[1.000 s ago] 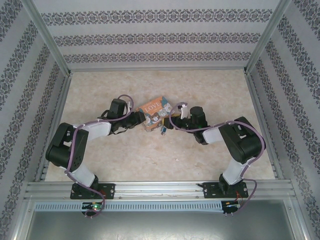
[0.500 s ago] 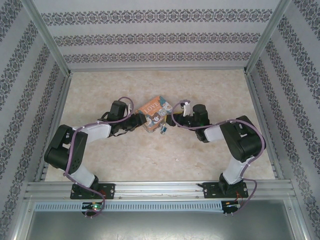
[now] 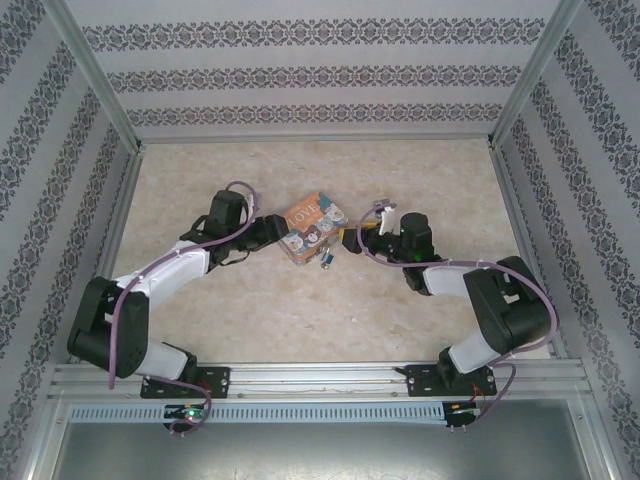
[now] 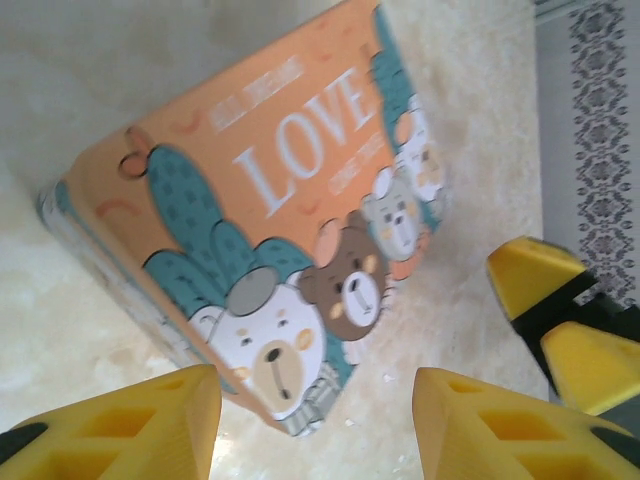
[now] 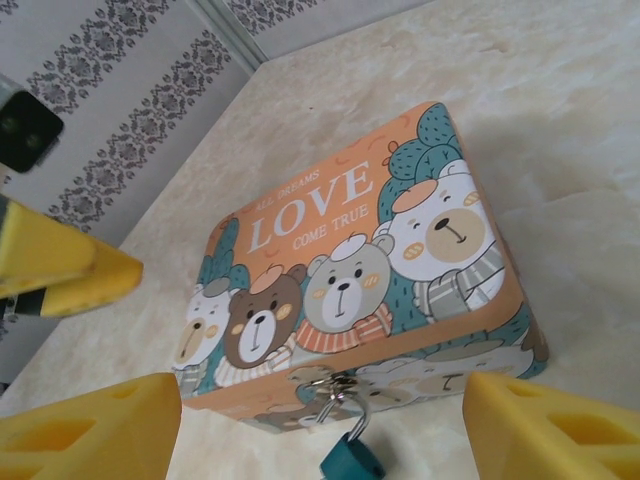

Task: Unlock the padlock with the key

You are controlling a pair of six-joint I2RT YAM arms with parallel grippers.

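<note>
The orange "LOVE" tin [image 3: 313,226] lies mid-table. The small blue padlock [image 3: 326,261] hangs by its silvery shackle from the tin's front hasp [image 5: 335,385]. In the right wrist view the padlock [image 5: 352,457] sits low between my fingers. My right gripper [image 5: 320,440] is open and faces the tin's front without touching it. It stands just right of the tin [image 3: 355,236]. My left gripper [image 4: 315,430] is open at the tin's left corner [image 3: 274,233], with the tin's [image 4: 280,230] near corner just ahead of its fingers. The key is at the padlock's lower end.
The marble-patterned table [image 3: 420,170] is fenced by patterned walls and aluminium posts on three sides. A metal rail [image 3: 320,375] with both arm bases runs along the near edge. The right gripper's yellow fingers [image 4: 560,320] appear at the right of the left wrist view.
The left gripper has opened wider and risen a little. The right arm has pulled back to the right. The tin and padlock stay put.
</note>
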